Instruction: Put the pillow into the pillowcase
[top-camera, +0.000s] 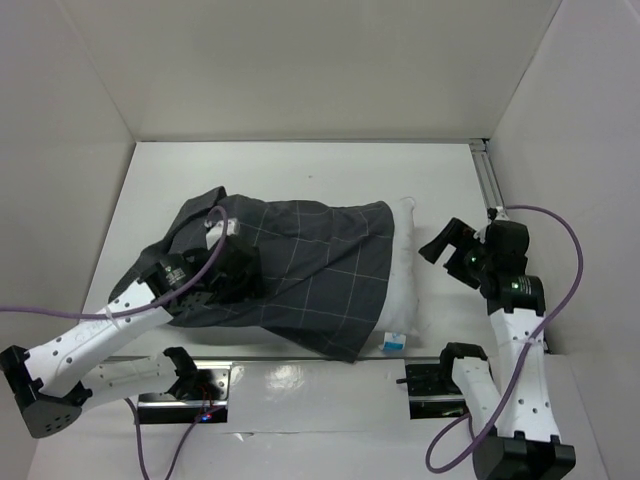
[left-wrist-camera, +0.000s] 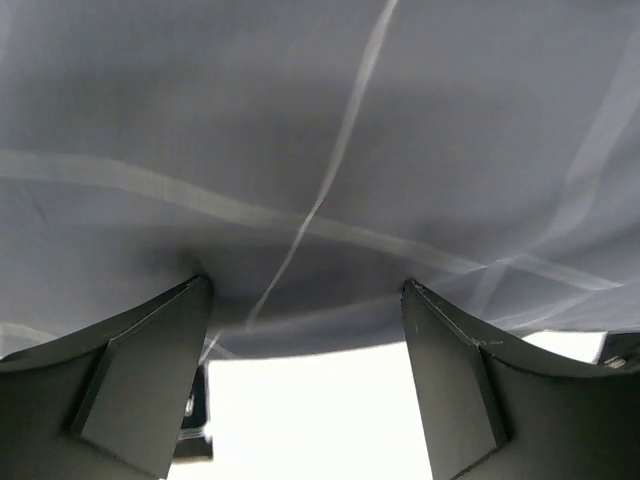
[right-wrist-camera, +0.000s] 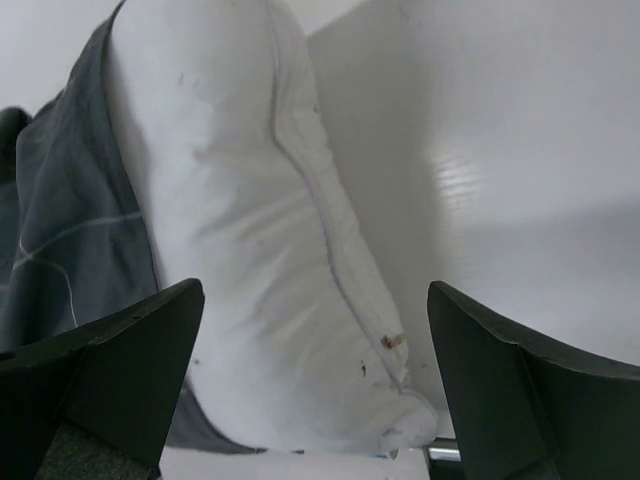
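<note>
A robot lab cell: white table (top-camera: 300, 170) boxed by plain white panels (top-camera: 300, 70) along back and side edges, aluminium rail (top-camera: 488, 180) at the far-right corner.

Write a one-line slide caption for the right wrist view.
Open right pincer faces the bare white end of the pillow, grey checked pillowcase behind it.

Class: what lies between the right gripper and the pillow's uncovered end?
Nothing but bare table separates the right gripper from the pillow, as the top view shows.
</note>
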